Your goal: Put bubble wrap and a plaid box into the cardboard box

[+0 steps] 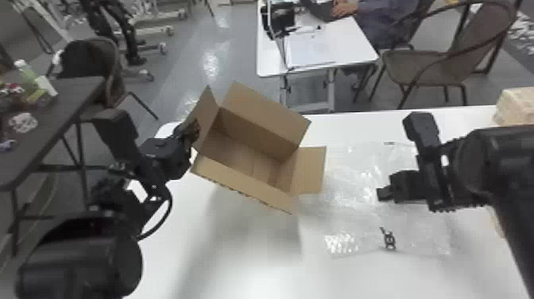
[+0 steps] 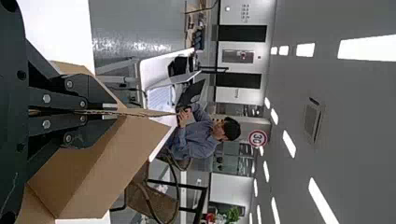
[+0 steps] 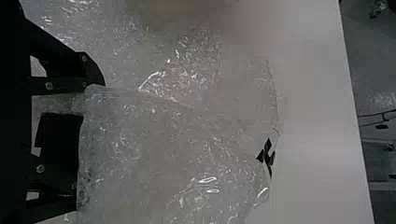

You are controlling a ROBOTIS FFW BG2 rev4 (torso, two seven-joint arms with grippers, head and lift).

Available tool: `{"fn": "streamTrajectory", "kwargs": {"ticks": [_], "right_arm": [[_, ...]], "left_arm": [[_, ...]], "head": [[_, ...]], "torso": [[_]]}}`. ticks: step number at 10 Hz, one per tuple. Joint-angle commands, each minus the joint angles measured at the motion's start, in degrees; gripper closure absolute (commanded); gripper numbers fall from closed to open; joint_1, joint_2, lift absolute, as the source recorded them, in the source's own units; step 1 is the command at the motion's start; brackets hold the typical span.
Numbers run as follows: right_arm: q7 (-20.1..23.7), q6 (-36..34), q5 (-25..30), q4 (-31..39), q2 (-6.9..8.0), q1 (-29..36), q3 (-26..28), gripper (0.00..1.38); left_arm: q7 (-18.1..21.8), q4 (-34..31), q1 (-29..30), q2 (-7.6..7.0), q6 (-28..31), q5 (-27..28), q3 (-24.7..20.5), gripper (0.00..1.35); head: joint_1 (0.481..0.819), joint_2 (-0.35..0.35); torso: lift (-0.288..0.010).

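My left gripper (image 1: pixel 193 130) is shut on the left flap of the open cardboard box (image 1: pixel 254 159), which is held tilted above the white table; its inside looks bare. In the left wrist view, the fingers of my left gripper (image 2: pixel 86 112) pinch the flap (image 2: pixel 133 112) edge-on. My right gripper (image 1: pixel 384 194) is over the clear bubble wrap (image 1: pixel 353 187), spread right of the box. Seen from the right wrist, my right gripper (image 3: pixel 91 100) is shut, with an edge of bubble wrap (image 3: pixel 140 135) between its fingers. A pale beige block (image 1: pixel 516 105), its pattern unclear, lies at the table's far right.
The white table (image 1: pixel 238 254) extends in front of the box and wrap. A dark side table (image 1: pixel 75 95) with small items stands to the left. Beyond the far edge are another white table (image 1: pixel 318 47) and chairs (image 1: pixel 433 65).
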State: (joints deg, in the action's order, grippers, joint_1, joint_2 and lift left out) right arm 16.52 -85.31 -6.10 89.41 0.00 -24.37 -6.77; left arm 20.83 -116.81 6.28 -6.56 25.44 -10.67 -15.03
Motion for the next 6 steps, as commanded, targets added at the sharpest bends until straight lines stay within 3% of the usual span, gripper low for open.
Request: {"fn": "streamTrajectory", "kwargs": {"ticks": [1, 4, 6], "right_arm": [[0.0, -0.7, -1.4, 5.3, 0.05, 1.3, 2.0, 1.22], [0.0, -3.7, -4.4, 16.9, -1.41, 3.4, 5.7, 1.22], [0.0, -4.8, -7.8, 26.0, -3.6, 3.6, 9.4, 1.22]], "left_arm": [[0.0, 0.0, 0.2, 0.24, 0.0, 0.0, -0.2, 1.23], [0.0, -0.1, 0.7, 0.59, -0.5, 0.1, -0.6, 1.23], [0.0, -0.1, 1.3, 1.03, -0.5, 0.2, -1.1, 1.23]], "head": [[0.695, 0.204], [0.695, 0.203], [0.684, 0.181]], "torso": [[-0.108], [-0.108], [-0.108]]}}
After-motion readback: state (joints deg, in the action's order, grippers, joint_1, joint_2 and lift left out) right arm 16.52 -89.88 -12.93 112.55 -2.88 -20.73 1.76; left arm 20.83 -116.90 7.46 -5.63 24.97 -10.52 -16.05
